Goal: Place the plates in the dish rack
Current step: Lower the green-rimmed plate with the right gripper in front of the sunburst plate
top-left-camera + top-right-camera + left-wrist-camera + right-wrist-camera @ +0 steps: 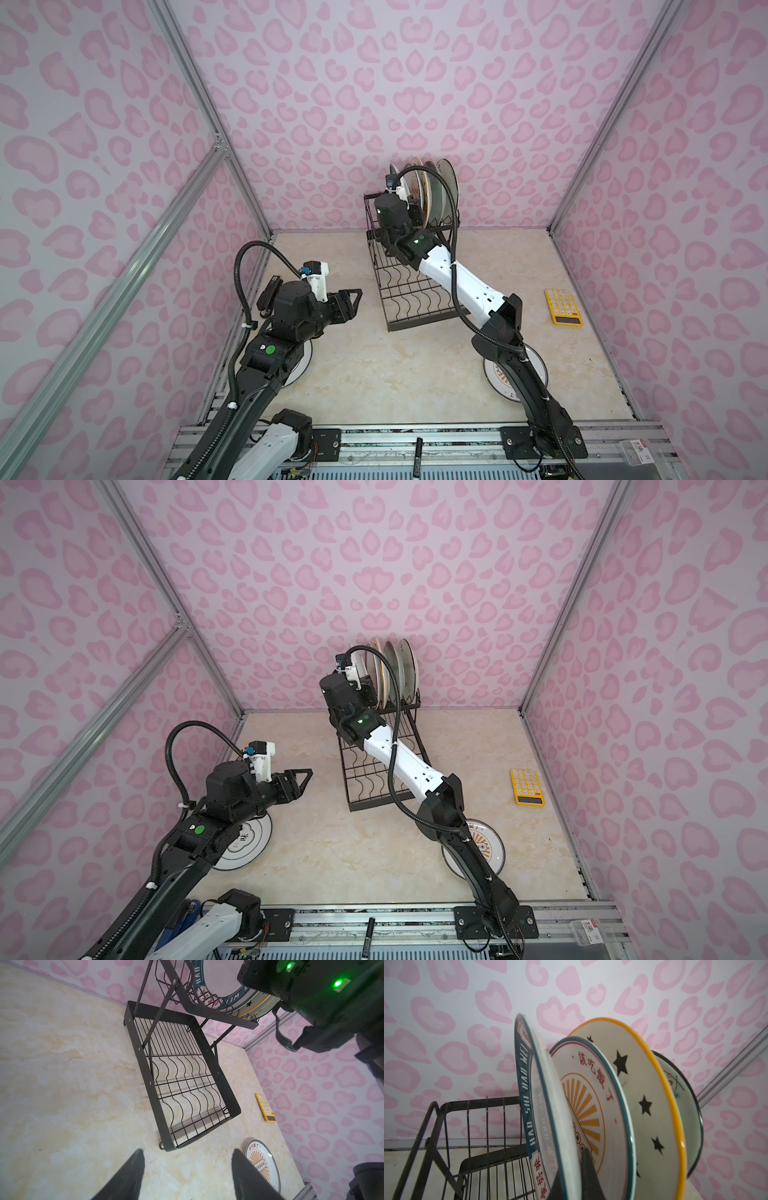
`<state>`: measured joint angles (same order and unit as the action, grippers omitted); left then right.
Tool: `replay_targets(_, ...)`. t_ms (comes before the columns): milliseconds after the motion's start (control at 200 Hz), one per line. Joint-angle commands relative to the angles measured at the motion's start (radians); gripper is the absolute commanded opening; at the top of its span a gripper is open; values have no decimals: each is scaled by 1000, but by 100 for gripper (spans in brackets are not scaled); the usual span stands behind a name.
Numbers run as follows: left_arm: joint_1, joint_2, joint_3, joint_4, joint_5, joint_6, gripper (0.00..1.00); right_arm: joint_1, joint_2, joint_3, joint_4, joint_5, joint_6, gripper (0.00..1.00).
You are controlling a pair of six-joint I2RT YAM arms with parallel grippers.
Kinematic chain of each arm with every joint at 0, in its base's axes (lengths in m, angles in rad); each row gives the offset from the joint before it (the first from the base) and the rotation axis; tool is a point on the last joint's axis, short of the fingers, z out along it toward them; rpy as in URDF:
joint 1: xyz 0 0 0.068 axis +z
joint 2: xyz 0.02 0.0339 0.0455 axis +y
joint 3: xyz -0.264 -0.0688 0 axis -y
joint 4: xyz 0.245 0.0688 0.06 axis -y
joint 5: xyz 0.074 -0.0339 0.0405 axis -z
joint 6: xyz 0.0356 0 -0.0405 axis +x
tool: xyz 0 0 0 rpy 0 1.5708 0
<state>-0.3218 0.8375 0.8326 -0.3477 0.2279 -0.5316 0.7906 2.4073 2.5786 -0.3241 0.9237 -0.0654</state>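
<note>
**Right gripper (571, 1167) pinching lettered plate (527, 1084) at rack (153, 1093)**

Right gripper: jaws drawn tight on the rim of the lettered plate, one finger on each side of it. The finger (586, 1165) seen in the right wrist view sits between this plate and the next. The lettered plate stands on edge in the rack's upper tier (whether its lower edge is seated on the wires, cannot tell).

Past that finger, in order away from the gripper:
- sunburst plate (591, 1105)
- star plate (643, 1088)
- teal plate (689, 1115)

All three are upright in the same tier, close together.

Left gripper (187, 1164): fingers spread, nothing between them, held above the table (374, 374).
- Ahead of its fingertips, well apart, is the rack's lower tray.
- Beyond the rack from this gripper, the calculator (563, 307) lies flat on the table.
- A second sunburst plate (492, 848) lies flat on the table, ahead of the left gripper and partly under the right arm.
- The white plate (253, 837) lies flat behind the left gripper, partly under the left arm.
</note>
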Motion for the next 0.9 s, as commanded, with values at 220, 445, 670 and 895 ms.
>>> replay_targets(220, 1, -15, 4, -1, -2, 7, 68, 4, 5, 5, -16, -10, 62, 0)
replay_targets(445, 1, -21, 0, -5, -4, 7, 68, 4, -2, 3, -33, -31, 72, 4)
replay_targets(670, 1, -25, 1, -8, -8, 8, 68, 4, -16, 3, -30, -40, 69, 16)
replay_targets(895, 1, -25, 3, -10, -9, 4, 68, 7, -37, -9, -2, -46, 43, 30)
